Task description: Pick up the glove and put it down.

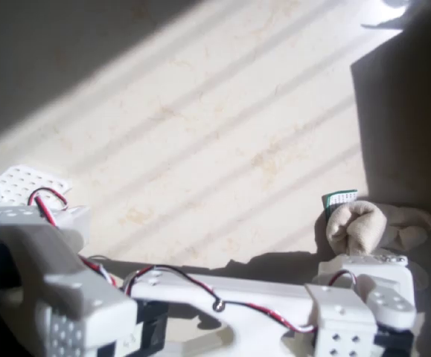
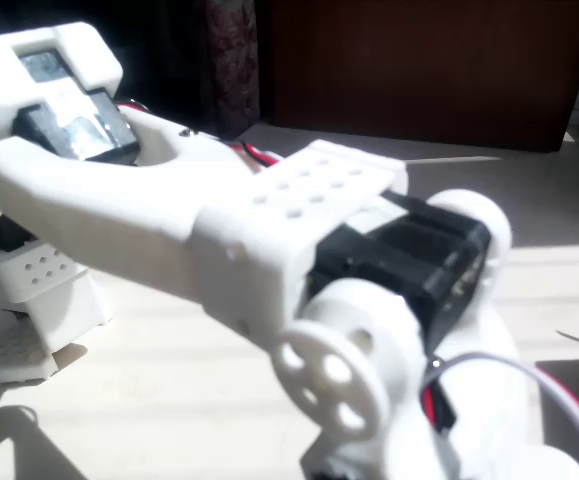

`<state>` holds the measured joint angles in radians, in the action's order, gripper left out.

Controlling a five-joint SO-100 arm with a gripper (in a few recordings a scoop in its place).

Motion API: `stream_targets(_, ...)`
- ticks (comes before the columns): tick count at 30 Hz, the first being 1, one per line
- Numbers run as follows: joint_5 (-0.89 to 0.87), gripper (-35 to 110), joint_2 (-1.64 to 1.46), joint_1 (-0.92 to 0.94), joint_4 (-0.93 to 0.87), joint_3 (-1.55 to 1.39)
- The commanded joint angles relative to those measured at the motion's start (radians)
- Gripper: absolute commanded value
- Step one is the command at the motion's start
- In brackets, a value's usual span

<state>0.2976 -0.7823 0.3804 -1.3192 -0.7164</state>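
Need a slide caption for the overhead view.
White arm reaches toward the cream glove at the sunlit table's right edge.

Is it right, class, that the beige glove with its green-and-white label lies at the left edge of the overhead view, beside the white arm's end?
Not quite. The glove lies at the right edge of the overhead view, not the left. The rest holds: it is beige, its green-and-white label shows at its upper left, and the white arm ends beside it.

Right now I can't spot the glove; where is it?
In the overhead view the glove lies at the right, half in shadow, just above the arm's white wrist end.
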Motion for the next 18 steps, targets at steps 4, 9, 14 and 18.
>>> stream_targets(4,0.018,22,-0.071,0.0,-0.061,0.023)
stream_targets(9,0.02,28,-0.087,0.005,-0.1,0.031)
stream_targets(14,0.012,28,-0.225,-0.002,-0.101,0.031)
stream_targets(18,0.008,28,-0.345,-0.071,-0.101,0.031)
